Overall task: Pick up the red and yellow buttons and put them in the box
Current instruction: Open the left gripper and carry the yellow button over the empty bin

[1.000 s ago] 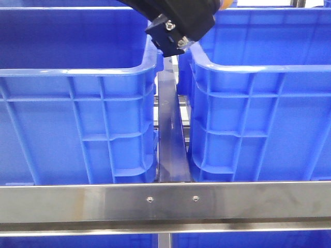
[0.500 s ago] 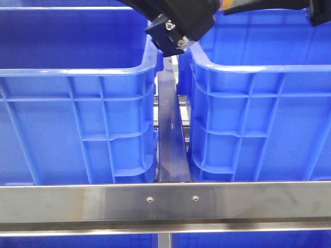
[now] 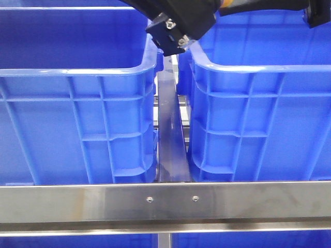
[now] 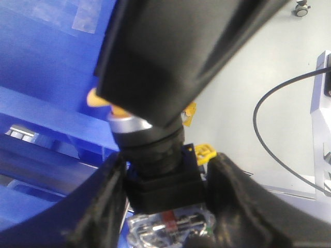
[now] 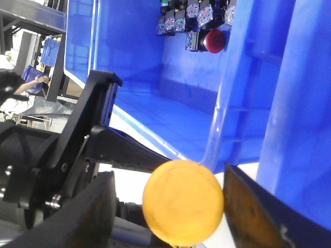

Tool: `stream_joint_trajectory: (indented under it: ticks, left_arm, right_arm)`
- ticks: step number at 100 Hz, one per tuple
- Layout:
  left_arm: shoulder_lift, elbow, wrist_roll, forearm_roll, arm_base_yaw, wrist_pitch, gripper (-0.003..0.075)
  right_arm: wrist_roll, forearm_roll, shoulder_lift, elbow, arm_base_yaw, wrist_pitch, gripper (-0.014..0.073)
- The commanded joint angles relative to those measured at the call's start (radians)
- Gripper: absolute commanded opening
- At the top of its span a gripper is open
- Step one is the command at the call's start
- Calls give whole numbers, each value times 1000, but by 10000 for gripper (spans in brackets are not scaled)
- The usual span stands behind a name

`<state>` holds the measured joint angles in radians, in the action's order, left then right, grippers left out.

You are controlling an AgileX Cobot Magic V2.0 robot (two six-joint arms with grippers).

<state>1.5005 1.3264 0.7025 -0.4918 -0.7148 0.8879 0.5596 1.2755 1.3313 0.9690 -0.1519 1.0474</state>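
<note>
The right gripper (image 5: 168, 206) holds a yellow button (image 5: 183, 201) between its two dark fingers (image 5: 93, 217), the jaws set wider than the cap, which sits close against the right finger with a clear gap to the left one. The cap is a smooth, matte yellow-orange dome, round in outline, and its domed face points straight toward the wrist camera, so its axis runs along the line of the fingers. In the left wrist view the left gripper (image 4: 165, 206) is closed on a black push-button body (image 4: 164, 181): a square black base wedged between the fingers (image 4: 103, 206), a ribbed black collar above it, then a silver ring and a sliver of yellow cap, with the long axis running away from the fingers. Beyond the right gripper, a red button (image 5: 215, 41) lies with a row of switch blocks inside a blue crate (image 5: 129, 62). In the front view, two blue crates (image 3: 77, 103) stand side by side behind a steel rail (image 3: 165, 201).
</note>
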Motion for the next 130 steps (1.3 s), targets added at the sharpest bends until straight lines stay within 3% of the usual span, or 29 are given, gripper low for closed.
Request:
stream_joint_trajectory:
  ticks: [1, 22, 37, 44, 51, 63, 69, 84, 103, 130]
  left_arm:
    - [-43, 26, -1, -43, -8, -44, 112]
    - [-43, 26, -1, -43, -8, -44, 112]
    - [-43, 26, -1, -43, -8, -59, 115]
    - [-43, 26, -1, -41, -8, -56, 159]
    - [-43, 26, -1, -40, -8, -52, 282]
    - [-43, 26, -1, -40, -8, -66, 621]
    - [-43, 26, -1, -40, -8, -71, 722]
    - [-43, 26, -1, -37, -8, -61, 649]
    - [-54, 64, -3, -28, -4, 36, 641]
    - [-115, 97, -10, 21, -4, 9, 641]
  right_arm:
    - [16, 69, -21, 35, -2, 55, 448]
    - [16, 69, -21, 35, -2, 55, 253]
    - [16, 69, -21, 35, -2, 55, 245]
    - [16, 69, -21, 35, -2, 55, 245]
    - [16, 69, -21, 35, -2, 55, 245]
    - [16, 69, -21, 35, -2, 55, 245]
    - [16, 69, -21, 35, -2, 55, 245]
    - [16, 71, -21, 35, -2, 54, 245]
    - [16, 85, -21, 42, 20, 44, 245]
    - [16, 63, -21, 111, 170, 88, 245]
